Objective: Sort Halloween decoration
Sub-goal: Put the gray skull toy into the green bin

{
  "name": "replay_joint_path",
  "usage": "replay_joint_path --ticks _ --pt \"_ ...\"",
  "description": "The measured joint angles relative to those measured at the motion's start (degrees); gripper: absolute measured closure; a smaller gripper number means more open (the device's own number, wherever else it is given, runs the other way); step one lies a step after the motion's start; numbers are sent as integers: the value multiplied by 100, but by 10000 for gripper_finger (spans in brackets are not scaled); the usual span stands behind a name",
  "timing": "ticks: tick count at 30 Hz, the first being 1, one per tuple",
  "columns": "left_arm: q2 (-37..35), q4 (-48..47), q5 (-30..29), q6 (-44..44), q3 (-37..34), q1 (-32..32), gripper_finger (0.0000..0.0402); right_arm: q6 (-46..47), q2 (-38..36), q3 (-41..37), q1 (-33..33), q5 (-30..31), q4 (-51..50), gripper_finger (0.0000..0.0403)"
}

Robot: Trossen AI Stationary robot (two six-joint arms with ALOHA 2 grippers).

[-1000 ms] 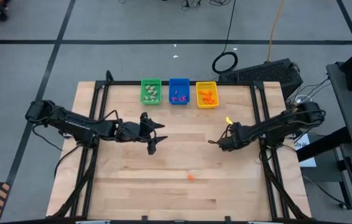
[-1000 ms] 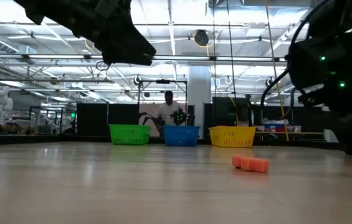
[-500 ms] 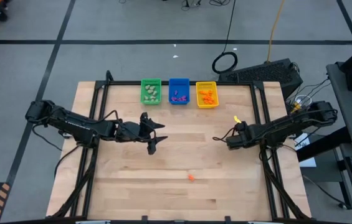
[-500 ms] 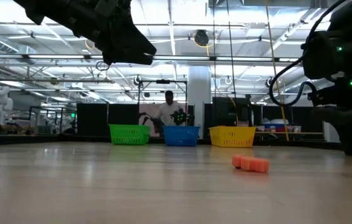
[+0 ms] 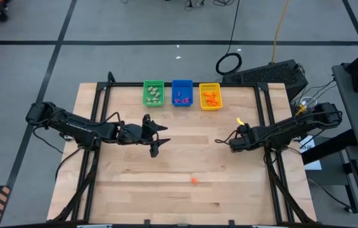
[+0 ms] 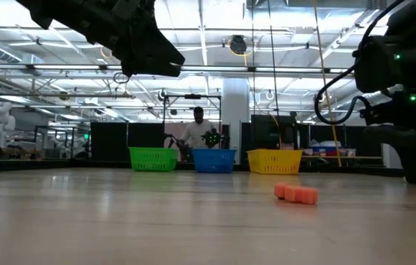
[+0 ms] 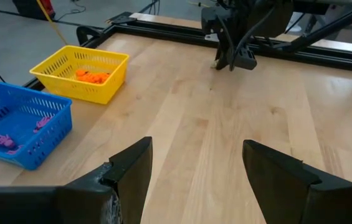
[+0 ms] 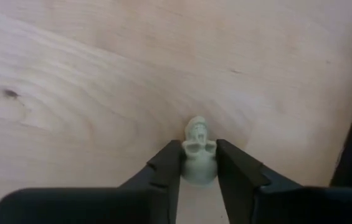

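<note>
R gripper (image 8: 199, 163) is down at the bench (image 5: 185, 158) surface near the right edge, about mid-depth, fingers (image 8: 166, 168) closed narrow on a pale greenish-beige trinket (image 8: 199, 152). The trinket is a small figure lying on the wood, pinched on both sides, its top poking out past the fingertips. In the high view the R gripper (image 5: 224, 140) shows as a dark tip pointing toward the bench centre; the trinket itself is too small to make out there.

L gripper (image 5: 156, 135) hangs above the bench, left of centre, fingers (image 7: 132, 168) spread wide w/ nothing between them. Its wrist view looks across bare wood toward the R arm.

One orange trinket (image 5: 194, 180) lies loose on the bench, toward the front edge, roughly mid-width, well apart from both grippers. In the low view it sits alone on the wood (image 6: 296, 193).

Three bins in a row at the back edge, just beside each other: green bin (image 5: 153, 93) w/ pale trinkets inside, blue bin (image 5: 182, 92) w/ purple ones, yellow bin (image 5: 210, 96) w/ orange ones. L wrist view shows the orange pile in the yellow bin (image 7: 79, 74) and a few purple pieces in the blue bin (image 7: 20, 124).

A person (image 6: 197, 135) stands in the room beyond the back edge, behind the bins.
</note>
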Motion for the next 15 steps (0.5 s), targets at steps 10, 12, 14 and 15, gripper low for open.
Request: replay_joint_path --ticks 10,12,14,15 --pt "0 -6 0 1 0 0 153 -684 3 296 58 50 381 335" --pt "0 -8 0 0 0 0 153 -983 1 336 143 103 749 335" --pt "0 -6 0 0 0 0 153 -1321 3 383 247 215 1215 336" --pt "-1 -5 1 0 0 0 153 -1515 1 401 300 291 1473 336"
